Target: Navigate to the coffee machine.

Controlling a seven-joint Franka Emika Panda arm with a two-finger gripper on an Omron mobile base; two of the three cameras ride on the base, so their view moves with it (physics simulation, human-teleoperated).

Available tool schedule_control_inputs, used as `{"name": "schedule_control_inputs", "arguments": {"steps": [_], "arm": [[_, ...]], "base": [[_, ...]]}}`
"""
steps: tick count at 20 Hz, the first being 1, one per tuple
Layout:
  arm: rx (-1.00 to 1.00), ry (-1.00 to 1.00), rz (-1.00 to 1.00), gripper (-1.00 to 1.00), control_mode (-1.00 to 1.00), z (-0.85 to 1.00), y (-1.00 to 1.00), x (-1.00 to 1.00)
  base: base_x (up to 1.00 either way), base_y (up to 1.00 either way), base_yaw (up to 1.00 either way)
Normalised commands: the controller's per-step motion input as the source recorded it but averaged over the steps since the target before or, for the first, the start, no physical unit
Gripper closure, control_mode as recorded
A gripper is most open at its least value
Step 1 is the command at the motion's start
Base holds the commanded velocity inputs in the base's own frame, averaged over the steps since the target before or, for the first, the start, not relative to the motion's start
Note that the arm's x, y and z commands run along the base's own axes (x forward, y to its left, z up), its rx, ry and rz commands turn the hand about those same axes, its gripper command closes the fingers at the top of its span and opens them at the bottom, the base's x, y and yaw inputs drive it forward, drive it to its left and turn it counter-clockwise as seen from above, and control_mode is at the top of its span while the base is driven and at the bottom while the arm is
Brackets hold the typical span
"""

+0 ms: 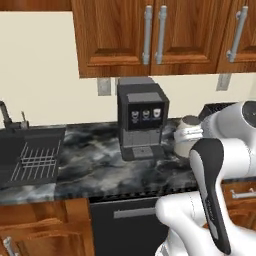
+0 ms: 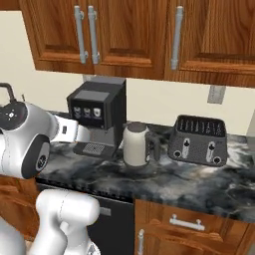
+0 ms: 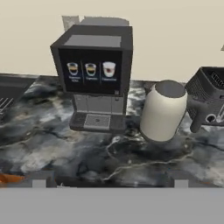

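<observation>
The coffee machine (image 1: pixel 142 120) stands on the dark marble counter against the wall, a tall dark-grey box with a black front panel, three small coffee-cup icons and a grey drip tray. It fills the upper left of the hand view (image 3: pixel 94 74) and sits left of centre in the right base view (image 2: pixel 97 112). My gripper (image 3: pixel 109 185) hangs in front of the counter edge, facing the machine from a short distance. Its two fingertips (image 3: pixel 38 183) peek up far apart at the bottom of the hand view, with nothing between them.
A cream kettle (image 3: pixel 162 111) stands right beside the machine, and a black toaster (image 2: pixel 199 139) lies further right. A dark sink with a rack (image 1: pixel 30 155) is on the left. Wooden cabinets (image 1: pixel 150 35) hang above, and a black dishwasher front (image 1: pixel 125 225) sits below the counter (image 1: pixel 95 160).
</observation>
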Motion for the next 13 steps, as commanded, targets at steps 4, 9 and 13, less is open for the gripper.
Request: {"name": "schedule_control_inputs", "arguments": {"steps": [4,9,13], "arm": [[0.0,0.0,0.0,-1.0,1.0,0.0,0.0,0.0],[0.0,0.0,0.0,-1.0,1.0,0.0,0.0,0.0],[0.0,0.0,0.0,-1.0,1.0,0.0,0.0,0.0]], "base": [[1.0,-0.15,0.1],[1.0,0.54,-0.06],[1.0,0.8,-0.26]]}}
